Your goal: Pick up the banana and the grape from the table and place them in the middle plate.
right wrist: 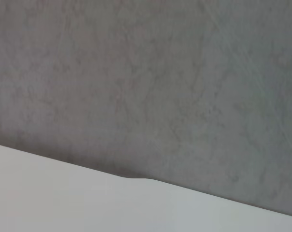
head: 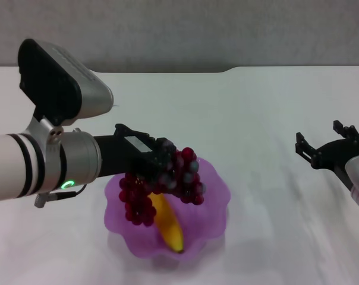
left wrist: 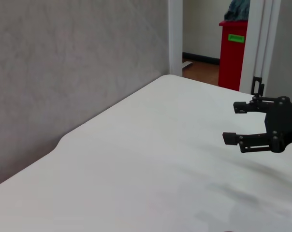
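My left gripper (head: pixel 160 159) reaches in from the left and is shut on the grape (head: pixel 188 175). The dark red bunch hangs from it over the middle plate (head: pixel 217 199), a translucent purple dish with a wavy rim. The bunch's lower end droops toward the plate's left side. The yellow banana (head: pixel 169 228) lies inside the plate, partly hidden under the grapes. My right gripper (head: pixel 327 142) stands open and empty low over the table (head: pixel 257 107) at the far right, well away from the plate. It also shows in the left wrist view (left wrist: pixel 240 123).
A grey wall runs behind the table's notched far edge (right wrist: pixel 136 178). In the left wrist view a red bin (left wrist: pixel 235 48) stands on the floor beyond the table's end.
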Robot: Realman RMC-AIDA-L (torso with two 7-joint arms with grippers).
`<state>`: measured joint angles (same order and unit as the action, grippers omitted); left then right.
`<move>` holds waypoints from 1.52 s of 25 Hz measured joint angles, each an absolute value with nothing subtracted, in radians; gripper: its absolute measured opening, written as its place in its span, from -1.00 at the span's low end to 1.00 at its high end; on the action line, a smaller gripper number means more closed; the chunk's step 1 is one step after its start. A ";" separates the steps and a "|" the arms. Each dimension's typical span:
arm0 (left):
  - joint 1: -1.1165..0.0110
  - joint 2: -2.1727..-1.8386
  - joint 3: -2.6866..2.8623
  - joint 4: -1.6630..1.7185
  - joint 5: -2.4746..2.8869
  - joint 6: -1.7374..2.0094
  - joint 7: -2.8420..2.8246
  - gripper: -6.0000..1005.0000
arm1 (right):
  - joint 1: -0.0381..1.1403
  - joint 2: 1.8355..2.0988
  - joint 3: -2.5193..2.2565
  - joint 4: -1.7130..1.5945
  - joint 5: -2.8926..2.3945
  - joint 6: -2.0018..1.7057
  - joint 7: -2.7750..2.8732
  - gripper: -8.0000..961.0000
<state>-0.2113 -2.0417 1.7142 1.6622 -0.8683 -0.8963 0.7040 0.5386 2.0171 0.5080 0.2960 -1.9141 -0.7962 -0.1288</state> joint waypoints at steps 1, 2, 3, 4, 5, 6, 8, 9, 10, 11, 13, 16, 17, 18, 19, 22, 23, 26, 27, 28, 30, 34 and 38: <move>-0.214 -2.041 1.714 1.657 -0.868 -0.895 0.704 -0.71 | 0.539 2.017 0.508 0.296 -1.914 -0.796 -0.129 0.85; -0.215 -2.041 1.714 1.653 -0.868 -0.895 0.703 -0.71 | 0.539 2.017 0.508 0.296 -1.913 -0.796 -0.129 0.85; -0.218 -2.041 1.713 1.647 -0.868 -0.895 0.702 -0.71 | 0.539 2.017 0.508 0.296 -1.913 -0.796 -0.129 0.85; -0.220 -2.041 1.712 1.639 -0.868 -0.895 0.701 -0.71 | 0.539 2.017 0.508 0.296 -1.913 -0.796 -0.129 0.85; -0.222 -2.040 1.710 1.631 -0.868 -0.894 0.701 -0.69 | 0.538 2.017 0.509 0.296 -1.913 -0.796 -0.129 0.85; -0.223 -2.040 1.710 1.626 -0.868 -0.894 0.701 -0.66 | 0.538 2.017 0.510 0.296 -1.913 -0.796 -0.129 0.85; -0.229 -2.040 1.709 1.609 -0.867 -0.889 0.701 -0.62 | 0.538 2.017 0.511 0.296 -1.913 -0.796 -0.129 0.85; -0.231 -2.040 1.710 1.603 -0.867 -0.886 0.702 -0.59 | 0.538 2.017 0.511 0.296 -1.913 -0.796 -0.129 0.85; -0.234 -2.040 1.711 1.592 -0.867 -0.879 0.702 -0.57 | 0.538 2.017 0.510 0.296 -1.913 -0.796 -0.129 0.85; -0.236 -2.040 1.713 1.584 -0.867 -0.873 0.702 -0.55 | 0.538 2.017 0.510 0.296 -1.913 -0.796 -0.129 0.85; -0.237 -2.040 1.715 1.573 -0.867 -0.864 0.702 -0.50 | 0.539 2.017 0.509 0.296 -1.913 -0.796 -0.129 0.85; -0.237 -2.041 1.715 1.567 -0.867 -0.852 0.700 -0.43 | 0.538 2.017 0.509 0.296 -1.913 -0.796 -0.129 0.85; -0.233 -2.041 1.713 1.569 -0.867 -0.845 0.699 -0.41 | 0.537 2.017 0.510 0.296 -1.913 -0.796 -0.129 0.85; -0.227 -2.041 1.711 1.574 -0.867 -0.836 0.697 -0.38 | 0.536 2.017 0.510 0.296 -1.913 -0.796 -0.129 0.85; -0.219 -2.040 1.709 1.581 -0.867 -0.820 0.695 -0.29 | 0.536 2.017 0.510 0.296 -1.913 -0.796 -0.129 0.85; -0.178 -2.039 1.704 1.602 -0.867 -0.724 0.703 0.00 | 0.535 2.017 0.510 0.296 -1.912 -0.796 -0.129 0.85; -0.162 -2.039 1.703 1.605 -0.868 -0.679 0.708 0.09 | 0.535 2.017 0.510 0.296 -1.911 -0.796 -0.129 0.85; -0.118 -2.039 1.702 1.594 -0.885 -0.524 0.717 0.32 | 0.535 2.017 0.508 0.296 -1.912 -0.796 -0.129 0.85; -0.106 -2.039 1.702 1.584 -0.898 -0.476 0.717 0.40 | 0.535 2.017 0.507 0.296 -1.912 -0.796 -0.129 0.85; -0.098 -2.039 1.706 1.565 -0.916 -0.421 0.719 0.48 | 0.535 2.017 0.507 0.296 -1.912 -0.796 -0.129 0.85; -0.086 -2.038 1.720 1.501 -0.969 -0.275 0.729 0.60 | 0.535 2.017 0.507 0.296 -1.913 -0.796 -0.129 0.85; -0.086 -2.038 1.764 1.377 -0.997 -0.017 0.741 0.77 | 0.535 2.017 0.509 0.296 -1.912 -0.796 -0.129 0.85; -0.098 -2.038 1.862 1.244 -0.990 0.284 0.728 0.77 | 0.537 2.016 0.510 0.296 -1.912 -0.796 -0.129 0.85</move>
<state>-0.0979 -2.0381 1.8619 1.2441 -0.9902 0.2844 0.7281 0.5369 2.0159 0.5104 0.2960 -1.9120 -0.7961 -0.1288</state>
